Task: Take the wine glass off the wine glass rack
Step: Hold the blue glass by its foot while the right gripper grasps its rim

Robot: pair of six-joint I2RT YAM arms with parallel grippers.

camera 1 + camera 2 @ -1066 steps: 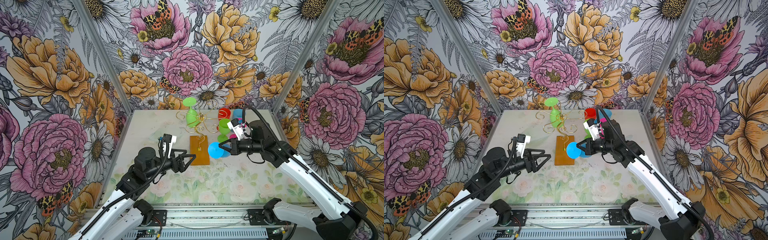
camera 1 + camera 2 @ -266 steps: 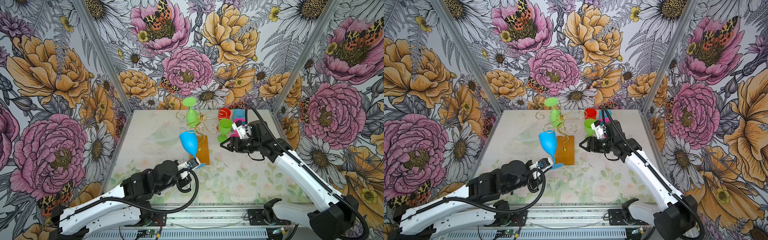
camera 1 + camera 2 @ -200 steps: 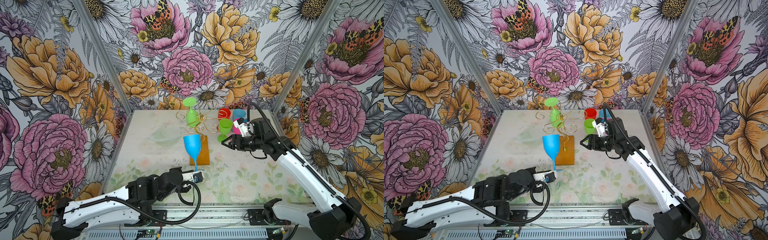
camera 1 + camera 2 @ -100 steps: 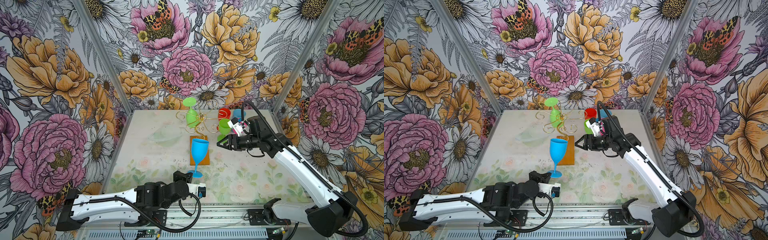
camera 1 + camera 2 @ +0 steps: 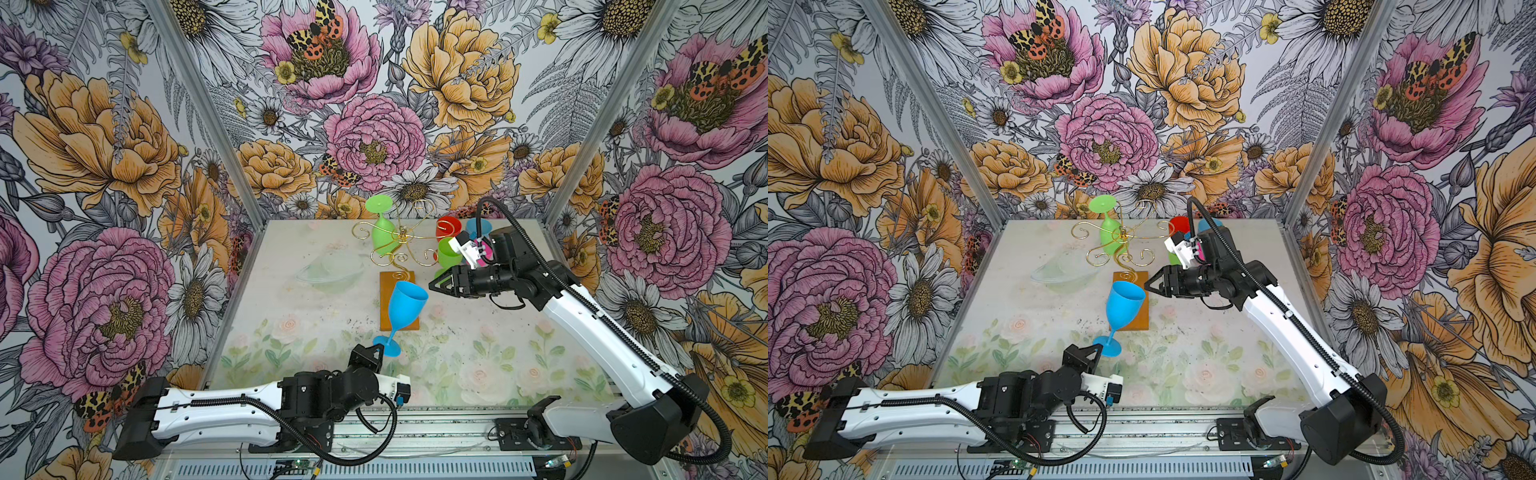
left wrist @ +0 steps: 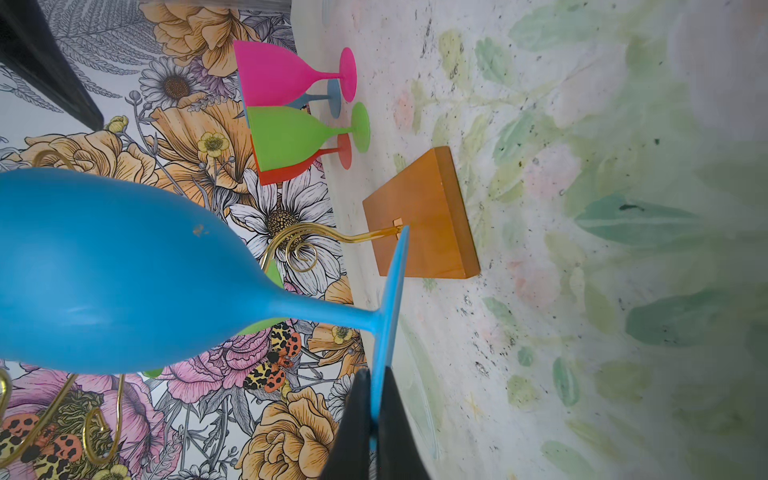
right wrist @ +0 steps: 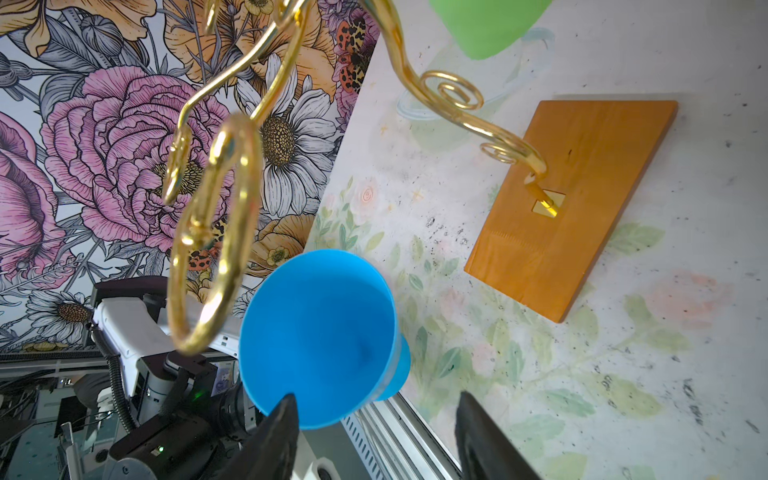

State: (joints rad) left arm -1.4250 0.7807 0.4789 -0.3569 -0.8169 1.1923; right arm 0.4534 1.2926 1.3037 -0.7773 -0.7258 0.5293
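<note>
**Blue plastic wine glass** (image 5: 405,303), tilted at centre frame, is clear of the gold-wire, amber-based wine glass rack (image 7: 582,208). The left tool (image 6: 374,386) pinches its foot, and the right tool (image 5: 435,284) is spread alongside. Removal looks done; release remains. A green glass (image 5: 384,239) hangs inverted on the rack.

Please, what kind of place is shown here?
Probably a robot test booth, not a home: flower-printed wall panels in grey metal frame posts, and two white-and-black robot arms mounted on a front rail.

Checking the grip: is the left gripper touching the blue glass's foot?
Touching: left wrist view shows the left gripper pinching the blue glass by its foot.
</note>
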